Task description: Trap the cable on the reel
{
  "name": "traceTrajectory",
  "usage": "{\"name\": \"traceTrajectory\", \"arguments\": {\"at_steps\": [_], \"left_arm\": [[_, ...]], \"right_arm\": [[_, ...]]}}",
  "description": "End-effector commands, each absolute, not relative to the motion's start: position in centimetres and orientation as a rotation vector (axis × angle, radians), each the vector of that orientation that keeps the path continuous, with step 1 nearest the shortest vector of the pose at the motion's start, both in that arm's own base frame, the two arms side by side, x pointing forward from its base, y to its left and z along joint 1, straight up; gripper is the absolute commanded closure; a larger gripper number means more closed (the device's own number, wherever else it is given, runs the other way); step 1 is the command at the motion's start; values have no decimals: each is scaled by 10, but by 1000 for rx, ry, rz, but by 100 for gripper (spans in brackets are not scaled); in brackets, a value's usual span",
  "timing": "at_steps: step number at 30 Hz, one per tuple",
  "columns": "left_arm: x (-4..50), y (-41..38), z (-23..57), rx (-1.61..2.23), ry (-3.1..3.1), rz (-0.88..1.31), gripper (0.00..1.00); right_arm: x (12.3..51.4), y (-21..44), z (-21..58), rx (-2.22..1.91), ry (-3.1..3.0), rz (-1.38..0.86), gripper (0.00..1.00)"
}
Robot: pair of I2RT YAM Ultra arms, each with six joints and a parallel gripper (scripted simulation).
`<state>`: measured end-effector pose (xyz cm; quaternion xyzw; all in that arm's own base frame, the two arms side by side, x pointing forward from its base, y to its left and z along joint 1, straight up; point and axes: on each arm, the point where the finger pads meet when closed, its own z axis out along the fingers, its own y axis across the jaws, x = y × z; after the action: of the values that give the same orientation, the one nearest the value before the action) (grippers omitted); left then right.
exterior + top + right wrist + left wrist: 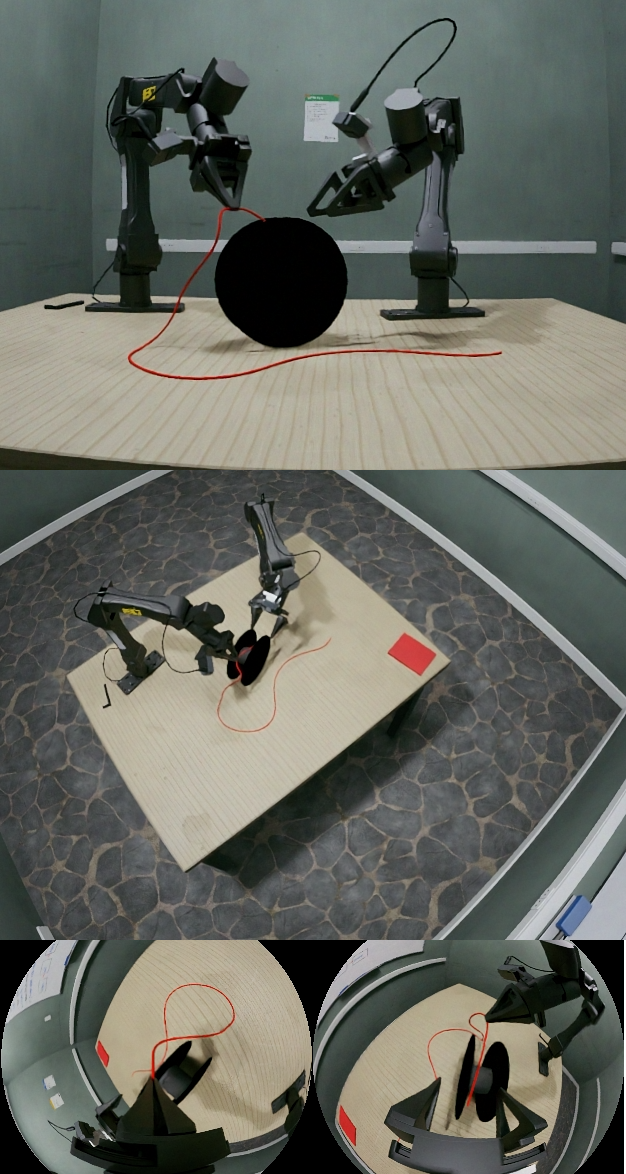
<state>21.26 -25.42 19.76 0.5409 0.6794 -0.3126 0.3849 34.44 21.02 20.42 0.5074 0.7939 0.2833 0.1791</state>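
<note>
The black reel (pixel 250 659) (pixel 280 283) (pixel 495 1077) (pixel 176 1077) stands on edge on the table (pixel 202 783). The red cable (pixel 273 692) (pixel 303 356) (pixel 432 1044) (pixel 220 997) runs from the reel's hub up to my right gripper, then loops down over the table and ends on my left arm's side of the reel. My right gripper (pixel 236 656) (pixel 232 206) (pixel 151 1081) is shut on the cable just above the reel's top edge. My left gripper (pixel 265 624) (pixel 312 211) (pixel 470 1086) is open and empty. It hangs above and behind the reel, touching nothing.
A flat red square (pixel 412 653) (pixel 347 1124) lies near the table's far left corner. A small black angled key (pixel 106 696) (pixel 63 304) lies by the right arm's base. Both arm bases stand along the table's back edge.
</note>
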Motion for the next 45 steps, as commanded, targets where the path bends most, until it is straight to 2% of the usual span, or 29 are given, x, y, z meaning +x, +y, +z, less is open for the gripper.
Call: {"name": "traceTrajectory", "arguments": {"at_steps": [1,9,11,45], "left_arm": [[205,-255,201,1390,1705,-806,25],[206,-254,197,1385,1714,-804,25],[213,-257,216,1378,1677,-791,25],[210,-260,187,1389,1741,-808,25]], "right_arm": [[340,206,216,1410,2229,813,100],[338,207,221,1408,2227,820,100],[336,209,225,1405,2226,830,100],[345,209,220,1422,2219,818,100]]}}
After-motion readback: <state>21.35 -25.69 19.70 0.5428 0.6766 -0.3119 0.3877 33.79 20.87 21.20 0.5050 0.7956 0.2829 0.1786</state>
